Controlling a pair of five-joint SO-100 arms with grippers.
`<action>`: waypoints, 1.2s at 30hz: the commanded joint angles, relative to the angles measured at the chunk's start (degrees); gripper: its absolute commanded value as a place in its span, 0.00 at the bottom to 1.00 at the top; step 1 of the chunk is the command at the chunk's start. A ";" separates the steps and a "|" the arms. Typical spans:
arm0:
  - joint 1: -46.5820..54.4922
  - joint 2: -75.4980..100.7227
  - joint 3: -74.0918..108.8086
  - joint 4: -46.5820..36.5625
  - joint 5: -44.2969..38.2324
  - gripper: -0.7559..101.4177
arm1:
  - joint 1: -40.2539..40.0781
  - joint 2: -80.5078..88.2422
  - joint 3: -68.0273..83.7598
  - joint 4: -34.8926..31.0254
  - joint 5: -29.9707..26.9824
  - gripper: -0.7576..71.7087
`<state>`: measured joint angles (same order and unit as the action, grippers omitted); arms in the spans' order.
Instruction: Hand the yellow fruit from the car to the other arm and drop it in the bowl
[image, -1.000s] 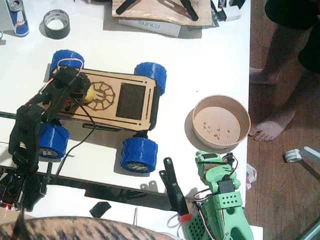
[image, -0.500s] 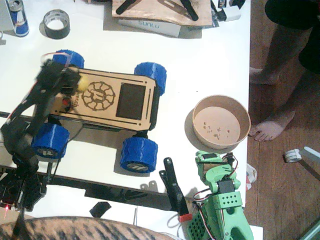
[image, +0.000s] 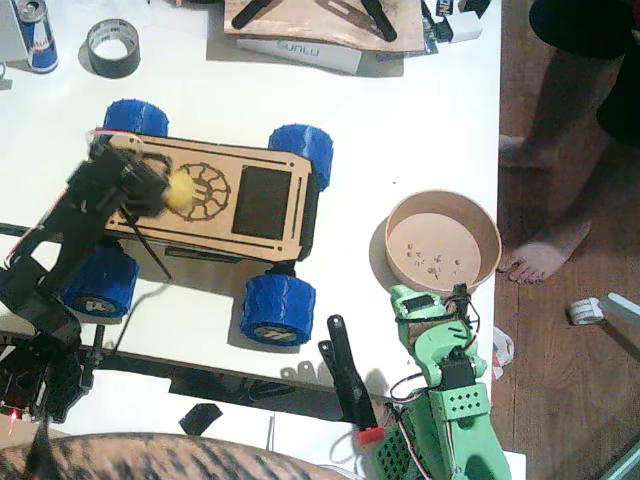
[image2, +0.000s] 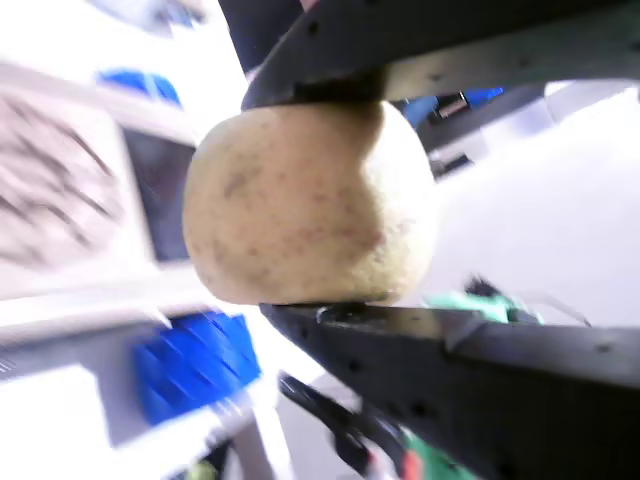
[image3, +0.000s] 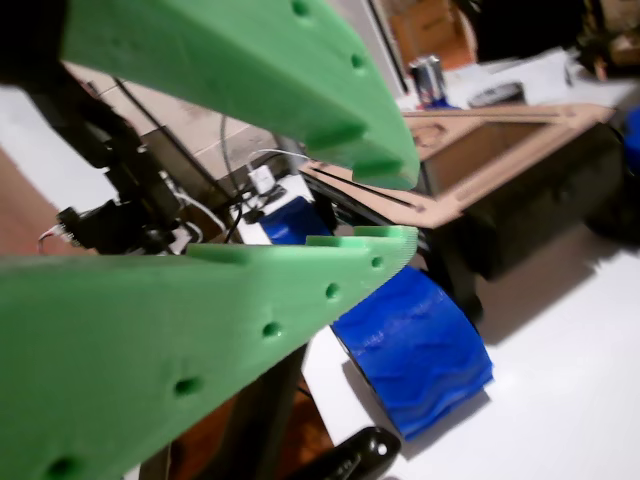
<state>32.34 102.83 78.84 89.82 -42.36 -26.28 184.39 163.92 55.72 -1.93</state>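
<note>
The yellow fruit (image: 183, 191) sits between the fingers of my black left gripper (image: 176, 192), just over the left end of the plywood car (image: 262, 203) beside its engraved gear logo. In a wrist view the mottled fruit (image2: 300, 210) fills the frame, with the left gripper (image2: 312, 205) shut on it from above and below. The green right arm stands at the front right, its gripper (image: 424, 303) pointing toward the tan bowl (image: 480, 225) just ahead of it. In a wrist view the right gripper (image3: 405, 205) shows a narrow gap at the tips, with nothing in it.
A black tape roll (image: 112, 47) and a can (image: 37, 35) stand at the back left. A wooden board (image: 320, 22) lies at the back. A black clamp-like tool (image: 349, 380) lies near the green arm. A person's feet (image: 540, 258) are past the table's right edge.
The left gripper swung with the fruit, first toward the car's left end, then back right over the logo. The green arm's gripper shifted slightly toward the bowl.
</note>
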 joint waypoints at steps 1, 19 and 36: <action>6.50 7.12 2.55 -0.44 -5.54 0.01 | -0.97 -1.14 -3.25 -2.29 -1.32 0.01; 38.85 53.35 70.49 -45.79 -40.69 0.01 | -19.69 -1.32 -9.40 -7.65 -29.36 0.01; 48.78 58.89 88.33 -69.17 -52.21 0.01 | -47.02 -5.89 0.09 -26.28 -54.84 0.01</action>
<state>80.68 160.14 167.87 23.29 -93.69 -69.52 179.47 164.27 32.70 -55.11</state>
